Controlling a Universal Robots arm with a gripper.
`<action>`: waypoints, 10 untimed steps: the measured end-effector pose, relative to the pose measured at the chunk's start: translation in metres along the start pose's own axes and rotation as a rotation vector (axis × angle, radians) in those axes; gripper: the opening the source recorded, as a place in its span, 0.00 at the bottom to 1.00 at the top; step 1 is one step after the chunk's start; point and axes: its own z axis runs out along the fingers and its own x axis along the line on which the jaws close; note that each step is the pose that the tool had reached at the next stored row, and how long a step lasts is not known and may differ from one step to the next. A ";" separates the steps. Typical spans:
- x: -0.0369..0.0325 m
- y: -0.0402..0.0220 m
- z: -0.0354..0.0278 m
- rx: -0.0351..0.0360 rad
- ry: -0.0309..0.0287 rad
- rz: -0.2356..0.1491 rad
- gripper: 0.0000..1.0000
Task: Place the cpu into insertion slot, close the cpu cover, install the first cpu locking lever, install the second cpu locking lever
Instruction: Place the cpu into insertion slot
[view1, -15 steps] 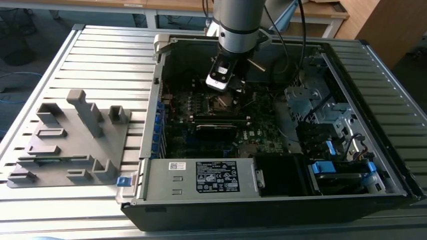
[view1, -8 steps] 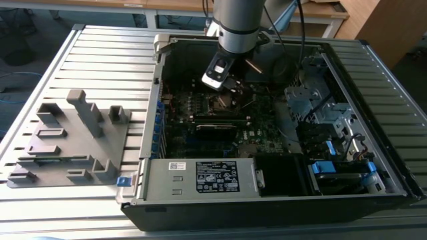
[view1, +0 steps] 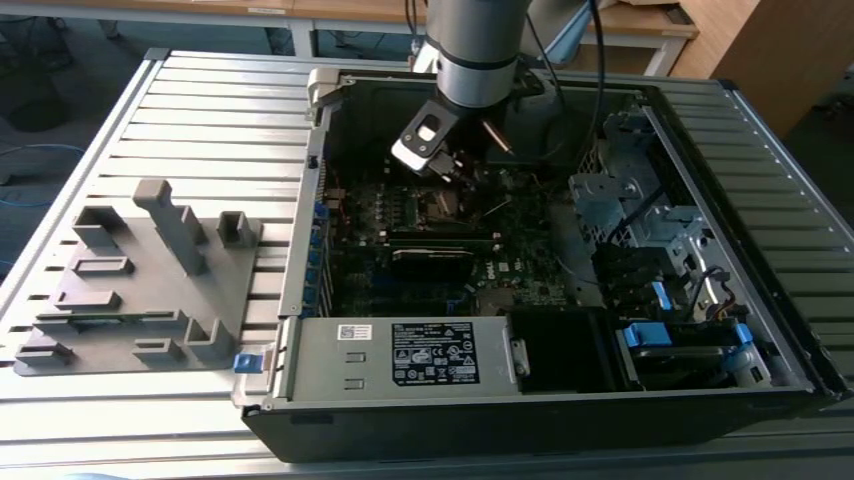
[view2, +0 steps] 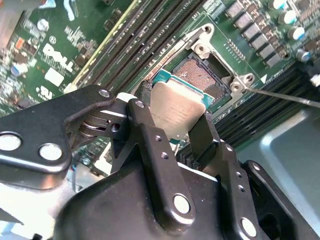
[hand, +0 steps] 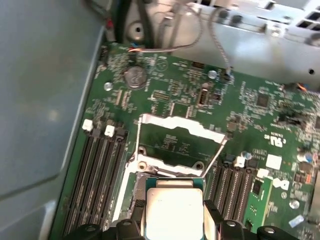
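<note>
- A slatted metal table (view1: 200, 110) carries an open computer case (view1: 534, 430) lying on its side. The arm (view1: 474, 40) reaches down into the case over the green motherboard (hand: 165, 85).
- The cpu (view2: 175, 102) is clamped between the 2 black fingers (view2: 145, 130) of the gripper (view2: 175, 127), with its dull silver top facing both wrist cameras.
- Directly beneath and just ahead of the gripper, the insertion slot (view2: 200, 75) lies uncovered, its dark pin field showing. The cpu hangs tilted over the slot's near edge, and whether the 2 touch cannot be told.
- Beyond the slot from the gripper, the cpu cover (hand: 180, 125) is swung open, and green board shows through its square window.
- A thin locking lever (hand: 212, 159) slants from the cover's corner toward the slot's rim.
- Long black memory slots (hand: 102, 170) run in rows on either side of the gripper.
- Well apart from the gripper, outside the case on the exterior view's left, a grey fixture (view1: 147, 280) rests on the table.
</note>
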 end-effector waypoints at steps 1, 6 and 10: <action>0.0000 0.0000 0.0002 -0.0001 -0.0009 0.018 0.54; 0.0000 -0.0001 0.0011 -0.0004 -0.0057 0.109 0.54; 0.0000 -0.0001 0.0015 -0.0005 -0.0084 0.162 0.54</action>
